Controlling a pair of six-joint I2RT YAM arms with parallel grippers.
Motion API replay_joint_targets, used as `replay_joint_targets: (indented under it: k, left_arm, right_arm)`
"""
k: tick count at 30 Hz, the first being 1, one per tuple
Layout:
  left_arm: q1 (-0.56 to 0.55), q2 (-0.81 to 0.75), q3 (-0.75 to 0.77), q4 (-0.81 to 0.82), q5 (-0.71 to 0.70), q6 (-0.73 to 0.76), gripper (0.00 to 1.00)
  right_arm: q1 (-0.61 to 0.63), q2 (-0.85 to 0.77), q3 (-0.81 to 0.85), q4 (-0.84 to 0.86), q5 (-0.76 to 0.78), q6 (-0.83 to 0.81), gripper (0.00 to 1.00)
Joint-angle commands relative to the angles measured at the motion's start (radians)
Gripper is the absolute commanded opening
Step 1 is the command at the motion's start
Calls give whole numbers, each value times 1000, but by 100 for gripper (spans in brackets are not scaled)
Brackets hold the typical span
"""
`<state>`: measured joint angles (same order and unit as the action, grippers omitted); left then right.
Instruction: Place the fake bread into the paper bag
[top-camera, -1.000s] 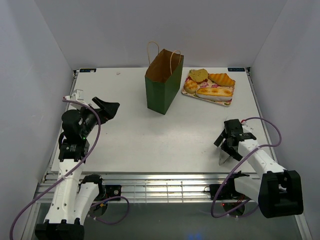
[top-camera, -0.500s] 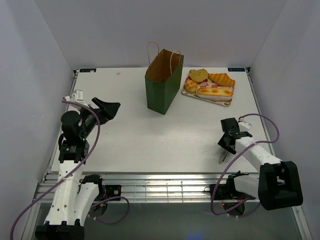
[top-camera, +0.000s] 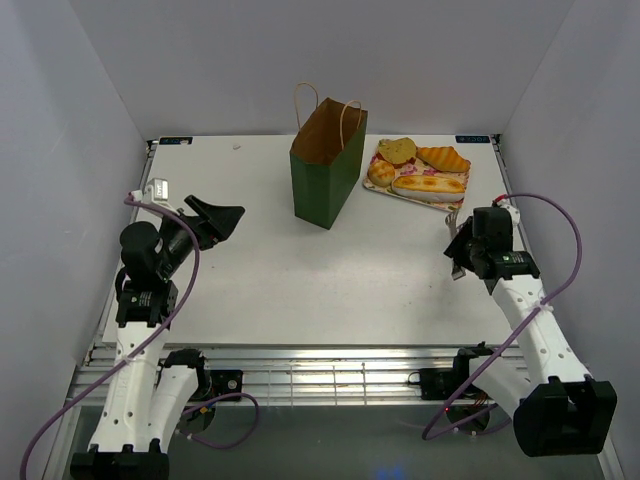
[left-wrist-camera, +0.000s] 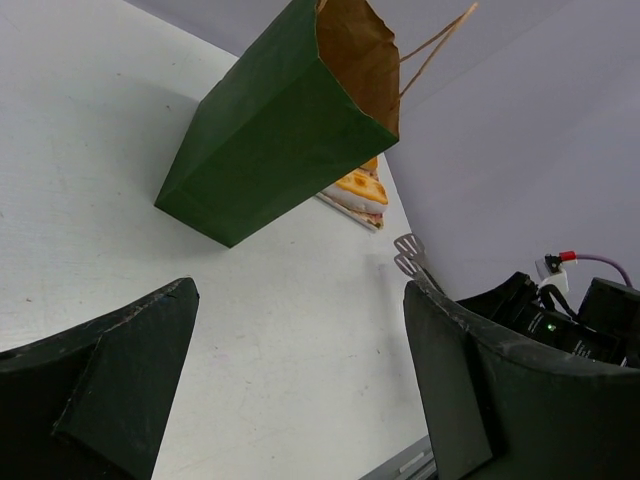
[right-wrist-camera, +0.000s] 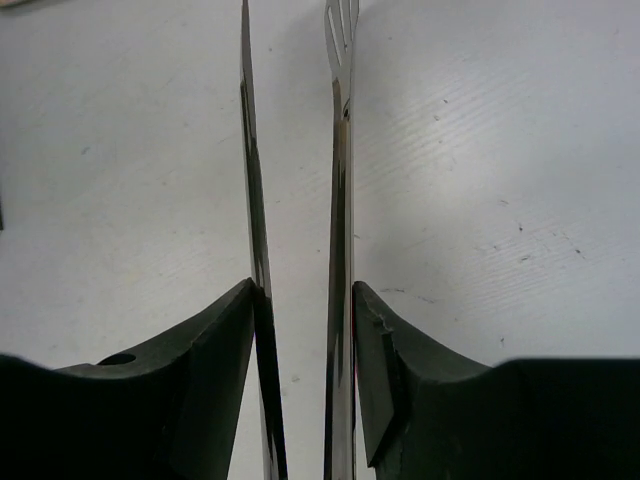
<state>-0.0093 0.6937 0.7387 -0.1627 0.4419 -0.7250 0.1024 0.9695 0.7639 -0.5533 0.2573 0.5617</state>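
The fake bread lies on a floral tray (top-camera: 456, 204) at the back right: a long baguette (top-camera: 428, 185), a croissant (top-camera: 443, 157) and two buns (top-camera: 397, 150) (top-camera: 381, 172). The dark green paper bag (top-camera: 325, 180) stands upright and open just left of the tray. It also fills the upper left wrist view (left-wrist-camera: 270, 140), with a bit of bread (left-wrist-camera: 360, 187) behind it. My right gripper (top-camera: 462, 250) (right-wrist-camera: 300, 290) is in front of the tray, shut on metal tongs (right-wrist-camera: 340, 150) whose two blades point forward. My left gripper (top-camera: 225, 215) (left-wrist-camera: 300, 290) hangs open and empty at the left.
White walls close in the table on the left, back and right. The table's front edge (top-camera: 300, 345) meets a metal rail near the arm bases. The tongs' tip (left-wrist-camera: 408, 255) shows in the left wrist view beside the right arm.
My right arm has swung from near the front edge back toward the tray, and its jaws have closed on the tongs. The left arm has barely moved.
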Motion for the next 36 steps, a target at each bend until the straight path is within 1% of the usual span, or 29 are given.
replay_joint_targets:
  k: [1,3,10,11,16,18,19,21,22,23,24,26,27,29,30,31,33,34,36]
  left_arm:
    - [0,-13,60,-6,40,-1,94]
    - [0,-13,73,-11,55,1,93]
    - [0,35,146,-11,109,-1,93]
    - [0,47,160,-12,115,2,98]
    - [0,156,304,-18,101,35,98]
    - [0,223,333,9,89,-20,98]
    - [2,242,347,20,84,-49,98]
    - [2,298,360,98,122,-57,98]
    - [2,319,378,116,145,-45,98]
    - [2,341,393,100,153,-25,98]
    - [2,377,402,91,141,7,98]
    - [2,401,407,51,123,16,98]
    - [2,427,421,28,85,57,98]
    - [2,451,445,2,46,52,98]
    - [0,484,459,2,9,50,98]
    - [-9,516,481,-15,0,55,94]
    - [-47,622,643,-107,-23,84,86]
    - [-66,695,681,-119,-46,110,81]
    - [-89,737,754,-107,-55,110,77]
  right_arm:
    - [-65,-8,63,-34,-222,-51,47]
    - [-87,-34,83,-34,-285,-42,48]
    - [-171,-58,202,-63,-348,-36,50]
    - [-179,-37,218,-62,-387,-36,50]
    - [-242,64,282,-19,-476,-42,50]
    - [-271,116,291,18,-533,-46,50]
    - [-308,135,308,27,-552,-48,50]
    - [-346,195,334,50,-622,-40,50]
    - [-383,215,351,56,-647,-28,50]
    - [-400,259,392,53,-686,-19,50]
    - [-423,279,411,53,-702,-10,50]
    - [-435,331,460,44,-736,23,49]
    - [-441,348,474,35,-748,36,49]
    - [-440,395,521,-3,-766,67,49]
    - [-440,403,525,7,-774,85,48]
    - [-437,414,532,7,-774,98,48]
    - [-431,433,535,30,-777,138,48]
    - [-429,439,540,35,-779,150,48]
    - [-428,471,595,15,-764,168,48]
